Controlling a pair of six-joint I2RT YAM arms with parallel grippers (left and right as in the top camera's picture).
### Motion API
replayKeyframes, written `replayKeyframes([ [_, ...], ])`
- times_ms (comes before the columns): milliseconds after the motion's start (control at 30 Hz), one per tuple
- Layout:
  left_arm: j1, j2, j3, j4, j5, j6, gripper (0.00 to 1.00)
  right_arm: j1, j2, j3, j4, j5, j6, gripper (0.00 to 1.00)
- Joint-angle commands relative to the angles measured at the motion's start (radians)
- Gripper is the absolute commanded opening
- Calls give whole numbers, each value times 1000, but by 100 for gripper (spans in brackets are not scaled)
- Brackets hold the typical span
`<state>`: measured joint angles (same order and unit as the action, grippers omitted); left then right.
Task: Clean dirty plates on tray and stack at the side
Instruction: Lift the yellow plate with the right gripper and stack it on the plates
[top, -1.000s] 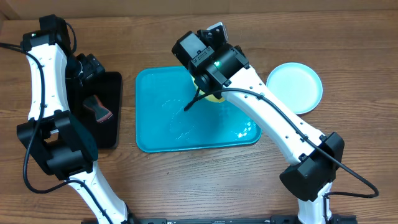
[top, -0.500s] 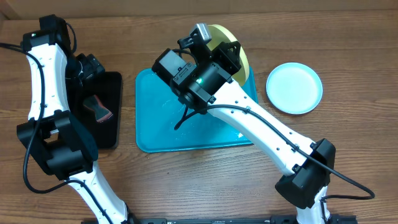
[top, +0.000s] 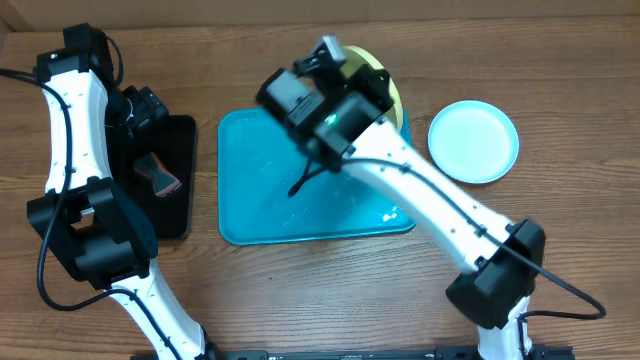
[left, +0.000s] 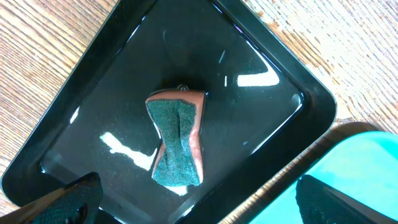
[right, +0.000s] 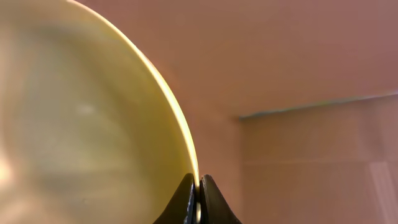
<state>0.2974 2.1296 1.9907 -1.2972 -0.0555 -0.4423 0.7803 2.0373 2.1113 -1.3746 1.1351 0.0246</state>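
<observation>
Between the fingertips of the right gripper (right: 199, 194), the rim of the yellow-green plate (right: 81, 112) is clamped. The two dark tips meet on its edge, and the plate's blurred face fills the wrist view on one side of them. Seen from overhead, this gripper is raised over the far edge of the turquoise tray (top: 260, 205), with the plate showing beyond it and the tray's bare floor spread below it toward the near side. To the right of the gripper, well apart and off the tray, a pale blue plate (top: 473, 140) lies flat on the wooden table (top: 300, 300). The left gripper (left: 199, 190) hangs over the black tray (left: 112, 81) with its fingers (left: 68, 199) spread wide, touching nothing. Beneath the gap lies a sponge (left: 177, 146) — green pad up, narrowed at its waist. A corner of the turquoise tray appears just beside one of the fingers.
</observation>
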Motion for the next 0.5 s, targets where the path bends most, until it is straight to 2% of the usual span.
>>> replayKeyframes([
  [0,9,-23,14,0,7,-3,100,-176,-26,21,-5,-404,23,4],
  [167,9,-23,14,0,7,-3,100,-455,-26,21,-24,-771,110,4],
  [267,9,-23,14,0,7,-3,100,-658,-26,13,-31,-1069,109,4],
  [300,9,-23,14,0,7,-3,100,-781,-26,-8,-32,-1236,109,4],
  [367,9,-23,14,0,7,-3,100,-880,-25,-37,-29,-1353,104,4],
  [467,9,-23,14,0,7,-3,100,-986,-25,-101,-10,-1410,102,4],
])
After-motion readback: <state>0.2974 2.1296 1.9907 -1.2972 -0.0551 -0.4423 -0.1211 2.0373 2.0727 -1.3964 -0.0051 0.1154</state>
